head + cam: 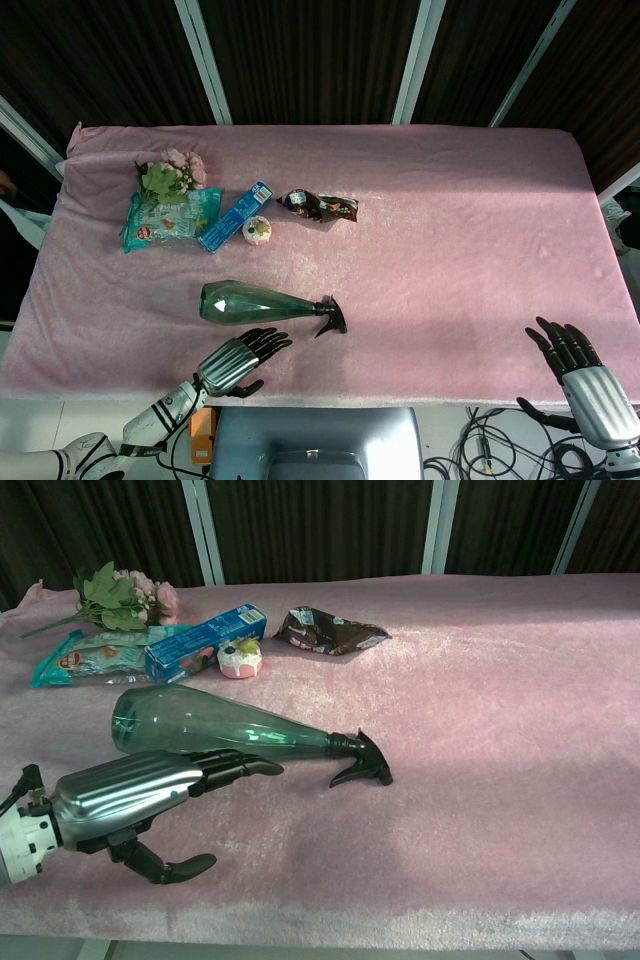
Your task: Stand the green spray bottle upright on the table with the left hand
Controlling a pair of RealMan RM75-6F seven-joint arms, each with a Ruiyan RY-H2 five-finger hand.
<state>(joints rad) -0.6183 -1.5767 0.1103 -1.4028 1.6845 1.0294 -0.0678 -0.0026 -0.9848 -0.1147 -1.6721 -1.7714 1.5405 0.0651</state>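
The green spray bottle (255, 303) (205, 726) lies on its side on the pink table, its black trigger nozzle (332, 316) (362, 761) pointing right. My left hand (238, 362) (135, 798) hovers just in front of the bottle's body, fingers stretched toward it and thumb spread below, holding nothing. The fingertips (262, 767) are still a little short of the bottle's near side. My right hand (580, 375) sits at the table's front right corner, fingers apart and empty. It does not show in the chest view.
At the back left lie a flower bunch (170, 176), a teal snack bag (165, 220), a blue box (236, 216), a small round toy cake and a brown wrapper (320, 207). The pink cloth (470, 230) covers the table.
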